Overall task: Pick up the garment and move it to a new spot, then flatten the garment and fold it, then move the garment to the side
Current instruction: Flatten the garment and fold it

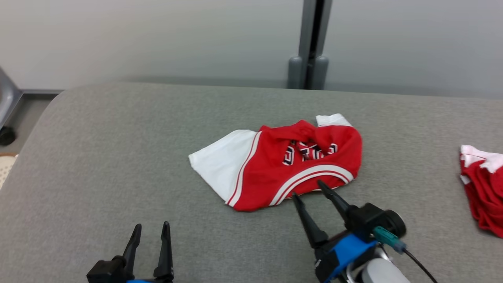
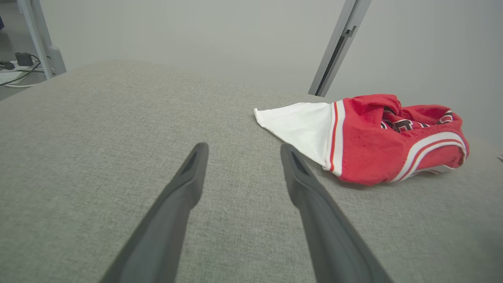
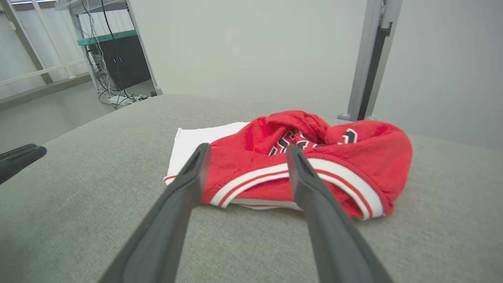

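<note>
Two grippers show you open, empty jaws: the left gripper (image 1: 151,225) at near left, the right gripper (image 1: 306,188) just beside the near hem of the crumpled garment (image 1: 283,165), mid-way across the grey fabric bench (image 1: 98,157). A pale wall (image 1: 157,39) and a grey post (image 1: 310,39) stand behind.

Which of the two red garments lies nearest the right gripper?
The crumpled red garment with the white panel, in the middle: the right gripper has its open fingertips at its striped near edge. The other red pile lies apart at the head view's right edge.
</note>
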### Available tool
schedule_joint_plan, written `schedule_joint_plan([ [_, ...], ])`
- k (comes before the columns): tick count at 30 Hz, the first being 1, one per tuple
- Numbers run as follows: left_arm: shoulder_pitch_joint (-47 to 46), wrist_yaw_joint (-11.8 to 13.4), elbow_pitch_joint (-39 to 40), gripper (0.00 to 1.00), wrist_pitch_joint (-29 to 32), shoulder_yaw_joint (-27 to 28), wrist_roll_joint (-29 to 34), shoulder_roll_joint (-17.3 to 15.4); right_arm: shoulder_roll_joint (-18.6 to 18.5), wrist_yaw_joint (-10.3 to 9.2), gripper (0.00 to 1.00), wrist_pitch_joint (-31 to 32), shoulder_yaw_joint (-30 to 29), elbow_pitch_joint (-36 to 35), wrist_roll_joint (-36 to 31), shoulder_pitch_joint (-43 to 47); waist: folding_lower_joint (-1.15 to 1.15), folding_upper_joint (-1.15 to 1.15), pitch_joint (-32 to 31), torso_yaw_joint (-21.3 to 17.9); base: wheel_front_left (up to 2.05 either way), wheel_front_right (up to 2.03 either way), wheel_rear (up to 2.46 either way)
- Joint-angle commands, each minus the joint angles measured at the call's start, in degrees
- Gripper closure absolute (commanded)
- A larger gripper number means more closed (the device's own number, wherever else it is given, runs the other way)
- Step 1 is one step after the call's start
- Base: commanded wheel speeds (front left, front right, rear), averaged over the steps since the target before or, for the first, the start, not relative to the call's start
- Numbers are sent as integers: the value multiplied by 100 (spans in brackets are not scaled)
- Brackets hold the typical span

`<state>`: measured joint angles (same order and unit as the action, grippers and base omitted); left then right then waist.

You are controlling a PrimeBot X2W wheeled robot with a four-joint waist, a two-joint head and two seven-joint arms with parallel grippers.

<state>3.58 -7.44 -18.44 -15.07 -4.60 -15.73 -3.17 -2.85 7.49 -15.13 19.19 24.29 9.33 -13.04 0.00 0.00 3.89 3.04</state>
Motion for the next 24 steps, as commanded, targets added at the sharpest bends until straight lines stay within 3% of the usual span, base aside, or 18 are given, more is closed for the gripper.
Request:
schedule_joint_plan([
  [1,-134,-7,-8,0,-13,-48,-27,10,-14,0,0,-1,130,86,10,-149,0,0,190,222,0,0,0],
  [10,-511,-7,-161,0,-13,-404,-225,22,-23,0,0,193,1178,1428,31,-1383,0,0,660,1153,0,0,0],
  [20,-638,-7,-179,0,-13,-599,-491,27,-23,0,0,814,1084,2830,-222,-1762,0,0,874,1812,0,0,0],
  [22,-621,-7,-183,0,-13,-540,-491,28,-24,3,100,774,1055,3004,-134,-1618,0,0,836,1799,0,0,0],
  [24,-599,-7,-148,0,-13,-438,-441,27,-24,6,100,554,1006,3157,-141,-1491,0,0,756,1647,0,0,0],
])
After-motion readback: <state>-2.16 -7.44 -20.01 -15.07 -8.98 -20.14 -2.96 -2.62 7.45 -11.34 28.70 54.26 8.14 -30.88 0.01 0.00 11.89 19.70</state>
